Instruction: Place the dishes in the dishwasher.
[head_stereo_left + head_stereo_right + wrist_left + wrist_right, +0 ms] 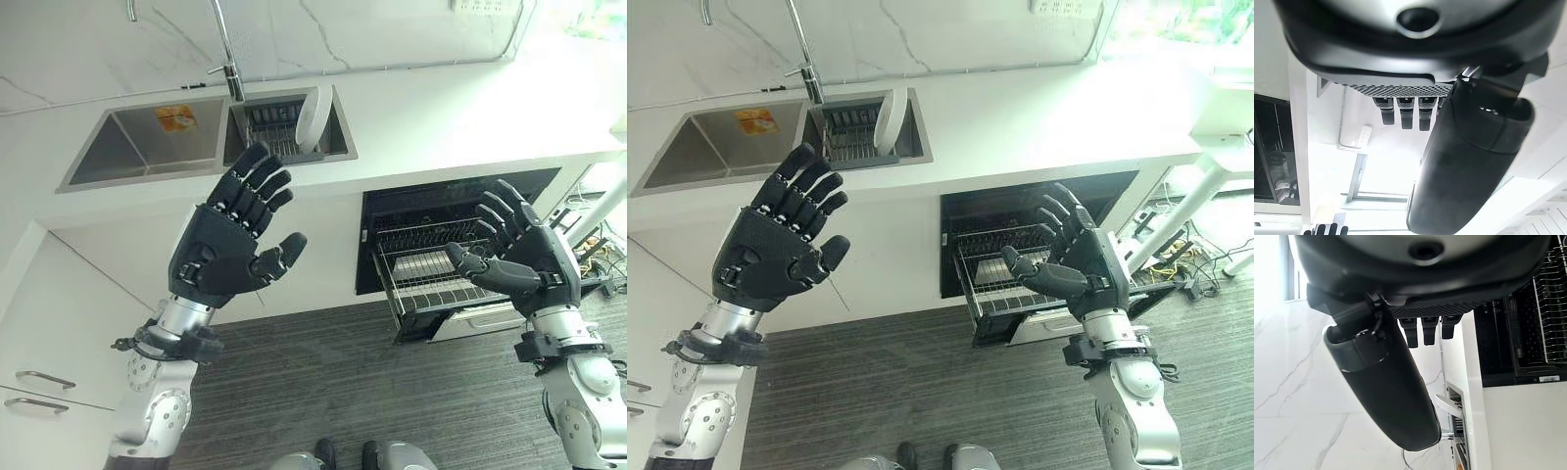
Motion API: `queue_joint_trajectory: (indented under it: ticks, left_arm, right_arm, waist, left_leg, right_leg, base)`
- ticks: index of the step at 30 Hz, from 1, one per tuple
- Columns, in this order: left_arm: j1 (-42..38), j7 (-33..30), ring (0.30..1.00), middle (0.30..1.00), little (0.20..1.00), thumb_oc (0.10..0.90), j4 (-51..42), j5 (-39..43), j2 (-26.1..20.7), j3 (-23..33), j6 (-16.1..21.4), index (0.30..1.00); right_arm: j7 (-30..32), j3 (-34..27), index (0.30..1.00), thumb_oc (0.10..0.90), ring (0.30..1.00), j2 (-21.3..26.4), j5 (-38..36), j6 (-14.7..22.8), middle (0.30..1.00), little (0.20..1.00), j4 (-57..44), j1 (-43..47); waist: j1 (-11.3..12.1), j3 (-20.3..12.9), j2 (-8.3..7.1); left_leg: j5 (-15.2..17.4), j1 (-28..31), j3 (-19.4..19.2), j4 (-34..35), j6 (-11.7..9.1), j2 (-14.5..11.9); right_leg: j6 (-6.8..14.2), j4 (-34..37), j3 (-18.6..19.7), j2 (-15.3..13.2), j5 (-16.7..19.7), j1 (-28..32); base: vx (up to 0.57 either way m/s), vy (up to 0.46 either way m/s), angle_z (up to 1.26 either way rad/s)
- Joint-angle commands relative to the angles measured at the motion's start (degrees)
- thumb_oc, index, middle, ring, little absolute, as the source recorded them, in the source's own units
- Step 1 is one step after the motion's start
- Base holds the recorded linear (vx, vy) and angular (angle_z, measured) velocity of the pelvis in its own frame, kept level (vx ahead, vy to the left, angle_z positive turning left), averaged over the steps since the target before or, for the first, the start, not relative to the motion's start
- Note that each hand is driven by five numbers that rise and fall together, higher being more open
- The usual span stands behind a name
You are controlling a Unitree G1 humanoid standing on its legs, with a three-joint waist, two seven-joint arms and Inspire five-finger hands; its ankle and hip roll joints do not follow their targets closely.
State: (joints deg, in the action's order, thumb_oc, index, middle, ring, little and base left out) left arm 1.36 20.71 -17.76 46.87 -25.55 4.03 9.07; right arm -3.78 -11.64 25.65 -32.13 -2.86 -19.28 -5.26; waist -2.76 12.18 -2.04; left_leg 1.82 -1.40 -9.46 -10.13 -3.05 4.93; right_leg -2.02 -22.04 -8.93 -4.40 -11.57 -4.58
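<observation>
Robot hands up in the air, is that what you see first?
Yes: the left robot hand and right robot hand are raised, open and empty. Behind the left one, a white plate stands in the sink's rack. By the right one, the dishwasher rack is pulled out under the counter.

dishwasher rack (431, 269) partly behind right robot hand (524, 259)

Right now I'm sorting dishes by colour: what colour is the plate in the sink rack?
White plate, clearest in left eye view.
</observation>
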Motion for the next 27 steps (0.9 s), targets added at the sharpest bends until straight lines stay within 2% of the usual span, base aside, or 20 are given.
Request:
queue_joint_trajectory:
  ticks: [1, 3, 4, 5, 6, 7, 10, 15, 18, 20, 22, 24, 26, 27]
  left_arm:
    - [-3.3, 2.2, 0.900, 0.900, 0.900, 0.800, -6.8, 1.7, 1.9, 1.5, 5.7, 0.900]
    - [-2.6, 2.5, 0.900, 0.900, 0.900, 0.800, -6.7, 2.6, 1.7, 1.6, 5.9, 0.900]
    - [-2.1, 2.4, 0.900, 0.900, 0.900, 0.800, -6.9, 2.1, 1.8, 1.6, 6.6, 0.900]
    - [-1.3, 1.9, 0.900, 0.900, 0.900, 0.800, -7.1, 1.9, 1.6, 1.6, 7.5, 0.900]
    - [-0.5, 1.2, 0.900, 0.900, 0.900, 0.800, -6.7, 1.3, 1.6, 1.6, 8.3, 0.900]
    - [0.1, 1.0, 0.900, 0.900, 0.900, 0.800, -6.0, 0.7, 1.2, 1.5, 9.1, 0.900]
    - [0.8, 0.0, 0.900, 0.900, 0.900, 0.800, -4.9, 2.3, 0.1, 1.7, 10.3, 0.900]
    - [0.7, 0.1, 0.900, 0.900, 0.900, 0.800, -6.7, 1.1, -1.7, 4.1, 9.6, 0.900]
    - [-1.1, -0.6, 0.900, 0.900, 0.900, 0.800, -7.5, -3.2, -3.9, 4.8, 11.3, 0.900]
    - [-3.4, -0.3, 0.900, 0.900, 0.900, 0.800, -7.7, -3.6, -5.1, 4.9, 12.0, 0.900]
    - [-5.1, 0.2, 0.900, 0.900, 0.900, 0.800, -8.4, -4.2, -5.0, 5.0, 12.3, 0.900]
    - [-5.7, -0.2, 0.900, 0.900, 0.900, 0.800, -8.7, -6.3, -4.9, 4.6, 12.9, 0.900]
    - [-6.2, -1.4, 0.900, 0.900, 0.900, 0.800, -9.6, -10.8, -4.9, 4.4, 14.5, 0.900]
    - [-6.5, -3.0, 0.900, 0.900, 0.900, 0.800, -9.7, -13.8, -4.5, 4.2, 15.6, 0.900]
  right_arm:
    - [-2.0, -3.0, 0.900, 0.800, 0.900, 2.1, -6.8, 5.7, 0.900, 0.900, -3.9, 4.0]
    - [-2.9, -2.5, 0.900, 0.800, 0.900, 2.1, -6.5, 5.3, 0.900, 0.900, -4.1, 4.0]
    - [-3.2, -1.8, 0.900, 0.800, 0.900, 1.8, -6.4, 5.3, 0.900, 0.900, -4.2, 4.3]
    - [-3.6, -1.1, 0.900, 0.800, 0.900, 1.5, -6.2, 5.6, 0.900, 0.900, -4.1, 4.5]
    - [-3.1, -0.3, 0.900, 0.800, 0.900, 1.2, -4.8, 5.9, 0.900, 0.900, -4.1, 4.8]
    - [-1.5, -0.1, 0.900, 0.800, 0.900, 1.5, -2.2, 7.0, 0.900, 0.900, -4.0, 5.2]
    - [-1.3, -1.3, 0.900, 0.800, 0.900, 3.0, -1.4, 7.8, 0.900, 0.900, -3.7, 4.8]
    - [-1.4, -1.9, 0.900, 0.800, 0.900, 3.1, -1.2, 4.1, 0.900, 0.900, -6.4, 1.4]
    - [0.9, -1.3, 0.900, 0.800, 0.900, 2.6, 0.6, 4.2, 0.900, 0.900, -7.2, 1.5]
    - [2.4, -0.6, 0.900, 0.800, 0.900, 1.5, 0.2, 5.1, 0.900, 0.900, -7.2, 2.8]
    - [3.4, 0.8, 0.900, 0.800, 0.900, 0.5, 0.6, 5.4, 0.900, 0.900, -7.1, 4.2]
    - [3.8, 1.1, 0.900, 0.800, 0.900, 0.1, 0.5, 6.4, 0.900, 0.900, -7.0, 4.6]
    - [3.9, 1.0, 0.900, 0.800, 0.900, -0.8, 0.1, 9.4, 0.900, 0.900, -7.2, 4.3]
    - [3.8, 1.4, 0.900, 0.800, 0.900, -1.2, 1.2, 10.5, 0.900, 0.900, -7.3, 4.9]
  waist:
    - [-0.8, -0.4, -1.50]
    - [-0.9, -0.2, -0.95]
    - [-0.8, -0.2, -0.10]
    - [-0.6, -0.3, 0.93]
    - [0.1, -0.8, 2.12]
    - [0.2, -1.0, 3.16]
    - [-0.3, -1.1, 4.42]
    - [0.5, -2.5, 3.95]
    - [1.1, -3.0, 2.98]
    - [1.8, -3.4, 2.22]
    - [2.3, -3.7, 1.55]
    - [2.1, -3.7, 1.61]
    - [1.5, -3.0, 2.51]
    - [1.2, -2.4, 2.90]
  left_leg:
    - [-0.6, 0.6, -7.8, -7.7, -2.5, -7.5]
    - [2.5, -1.2, -9.0, -7.1, -1.6, -10.6]
    - [4.4, -3.5, -8.4, -7.1, -1.5, -12.6]
    - [4.9, -6.2, -5.9, -7.1, -2.4, -14.4]
    - [2.8, -10.7, -1.3, -7.1, -3.8, -16.4]
    - [0.4, -13.1, 0.5, -7.1, -4.8, -18.0]
    - [0.6, -13.7, -0.9, -7.1, -5.1, -19.5]
    - [3.9, -11.5, -1.3, -7.1, -3.2, -16.6]
    - [5.4, -10.8, -1.2, -7.1, -2.2, -14.6]
    - [6.3, -10.6, 0.2, -7.1, -0.9, -12.4]
    - [7.6, -10.0, 2.0, -7.1, 1.0, -9.7]
    - [8.1, -9.6, 3.1, -7.1, 2.0, -8.7]
    - [8.6, -8.5, 5.7, -7.1, 3.2, -7.5]
    - [8.8, -7.9, 5.7, -7.1, 3.4, -7.5]
  right_leg:
    - [4.1, 4.9, -1.6, -0.6, 0.3, 3.1]
    - [4.7, 4.9, -1.4, -0.5, -0.2, 2.7]
    - [5.0, 4.9, -1.0, 0.2, -0.5, 2.4]
    - [5.2, 4.9, 0.0, 1.3, -1.6, 2.8]
    - [5.0, 4.9, 2.0, 2.8, -2.2, 2.7]
    - [4.6, 4.9, 3.4, 3.7, -2.9, 3.4]
    - [5.4, 4.9, 3.0, 2.0, -3.4, 4.2]
    - [8.8, 4.9, 1.5, -2.2, -3.2, 6.0]
    - [10.8, 4.9, 0.1, -5.2, -2.2, 6.4]
    - [11.7, 4.9, -1.1, -6.9, -1.0, 6.7]
    - [12.1, 4.9, -1.7, -7.9, 3.3, 7.5]
    - [12.0, 4.9, -2.0, -7.5, 6.4, 8.3]
    - [11.8, 2.8, -2.3, -5.4, 11.6, 7.8]
    - [11.5, -0.6, -3.0, -5.4, 12.5, 5.1]
  base:
    - [0.04, 0.076, 0.26]
    - [0.02, 0.172, 0.37]
    - [0.07, 0.290, 0.35]
    - [0.14, 0.386, 0.19]
    - [0.26, 0.493, -0.10]
    - [0.23, 0.427, -0.37]
    - [0.25, 0.423, -0.62]
    - [0.15, 0.258, -0.24]
    - [0.11, 0.215, 0.16]
    - [0.15, 0.255, 0.41]
    - [0.19, 0.262, 0.55]
    - [0.16, 0.174, 0.33]
    - [0.18, 0.202, 0.24]
    - [0.12, 0.163, -0.03]
